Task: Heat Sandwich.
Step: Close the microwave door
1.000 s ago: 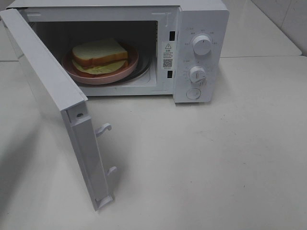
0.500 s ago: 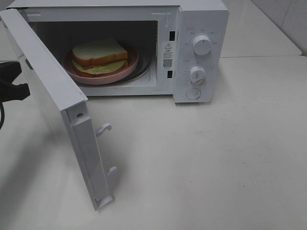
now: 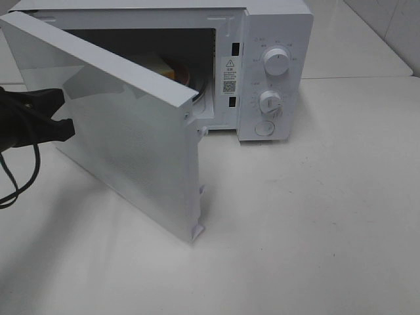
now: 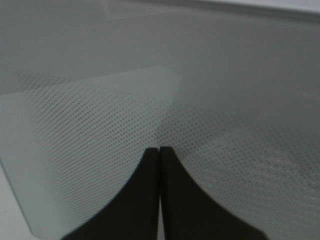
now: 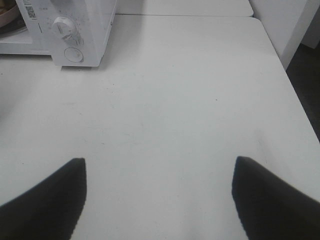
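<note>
Item: sandwich (image 3: 164, 63), on a pink plate (image 3: 183, 71), inside the microwave (image 3: 275, 33) at 12 o'clock in the high view. Only a sliver of bread, crust and plate rim shows above the door (image 3: 131, 151). The rest is hidden, so its long axis cannot be told. Door: part-way closed. Its panel runs from the hinge side at 10 o'clock to the free edge at 5 o'clock, which stands clear of the cabinet. Left arm (image 3: 26, 125): enters at 9 o'clock. The left jaws are pressed fully together with nothing between them, tips set against the door's outer face on the dotted window mesh, as the wrist view confirms. Governing relation: the sandwich lies at about 2 o'clock from the left jaws, beyond the door panel. A push along that line should carry the free edge round to the cavity front near the latch slots (image 3: 234, 49). Right jaws: the fingertips (image 5: 50, 200) stand wide apart and hold nothing, above bare tabletop (image 3: 315, 210), and are out of the high view. Nearer arm: the left for the door. The right is judged better placed for the upper knob (image 3: 276, 62) and lower knob (image 3: 270, 102). Step in hand, as judged: closing the door, with the heating controls not yet set.
</note>
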`<state>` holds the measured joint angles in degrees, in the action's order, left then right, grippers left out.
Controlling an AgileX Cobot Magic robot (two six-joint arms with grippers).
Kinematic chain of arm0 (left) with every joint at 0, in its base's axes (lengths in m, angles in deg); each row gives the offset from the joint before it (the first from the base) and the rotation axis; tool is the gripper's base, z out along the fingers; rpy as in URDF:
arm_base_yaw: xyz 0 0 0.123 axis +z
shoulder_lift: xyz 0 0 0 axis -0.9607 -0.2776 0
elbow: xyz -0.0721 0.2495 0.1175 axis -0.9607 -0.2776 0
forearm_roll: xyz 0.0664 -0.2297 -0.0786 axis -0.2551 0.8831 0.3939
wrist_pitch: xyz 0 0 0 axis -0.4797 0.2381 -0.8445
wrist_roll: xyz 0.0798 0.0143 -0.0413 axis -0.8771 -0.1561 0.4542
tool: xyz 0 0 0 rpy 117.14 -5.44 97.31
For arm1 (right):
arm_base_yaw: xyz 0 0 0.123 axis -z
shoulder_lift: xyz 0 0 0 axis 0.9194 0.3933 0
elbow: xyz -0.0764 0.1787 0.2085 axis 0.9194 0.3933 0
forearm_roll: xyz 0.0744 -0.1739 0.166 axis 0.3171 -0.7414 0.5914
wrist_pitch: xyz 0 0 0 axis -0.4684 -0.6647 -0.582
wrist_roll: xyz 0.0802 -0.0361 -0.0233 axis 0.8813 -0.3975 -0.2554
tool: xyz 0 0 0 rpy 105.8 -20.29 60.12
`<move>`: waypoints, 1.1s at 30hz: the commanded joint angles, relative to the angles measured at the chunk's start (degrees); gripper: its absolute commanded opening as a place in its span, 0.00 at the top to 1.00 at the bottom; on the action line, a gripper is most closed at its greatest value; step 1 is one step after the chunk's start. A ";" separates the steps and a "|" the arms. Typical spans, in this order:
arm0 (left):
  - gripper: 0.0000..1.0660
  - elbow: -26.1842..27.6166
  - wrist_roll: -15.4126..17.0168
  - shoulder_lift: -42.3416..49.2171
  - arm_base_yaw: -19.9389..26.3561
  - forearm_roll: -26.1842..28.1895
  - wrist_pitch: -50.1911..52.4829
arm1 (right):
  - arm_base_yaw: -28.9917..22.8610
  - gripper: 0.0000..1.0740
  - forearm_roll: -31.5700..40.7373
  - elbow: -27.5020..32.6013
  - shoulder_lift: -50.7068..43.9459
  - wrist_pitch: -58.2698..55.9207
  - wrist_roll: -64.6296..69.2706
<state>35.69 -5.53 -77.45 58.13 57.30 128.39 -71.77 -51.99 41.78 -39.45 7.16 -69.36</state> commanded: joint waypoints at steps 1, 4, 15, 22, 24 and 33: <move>1.00 1.66 -0.34 -0.74 -1.60 1.95 1.09 | 0.06 0.30 -0.06 0.11 -1.60 0.86 -0.34; 1.00 2.98 -0.52 -1.55 -2.81 3.27 0.74 | 0.06 0.30 -0.06 0.11 -1.60 0.86 -0.34; 1.00 11.46 -1.09 -6.76 -9.97 7.05 -0.52 | 0.06 0.30 -0.06 0.11 -1.60 0.86 -0.34; 1.00 18.45 -1.26 -11.34 -14.09 10.71 -2.69 | 0.06 0.30 -0.06 0.11 -1.60 0.86 -0.34; 1.00 20.57 -2.35 -12.61 -14.95 11.34 -4.13 | 0.06 0.30 -0.06 0.11 -1.60 0.86 -0.34; 1.00 29.68 -5.96 -17.36 -18.16 15.76 -7.33 | 0.06 0.30 -0.06 0.11 -1.60 0.86 -0.34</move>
<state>63.25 -11.20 -94.13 40.14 70.30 120.65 -71.77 -51.99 41.78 -39.45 7.16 -69.36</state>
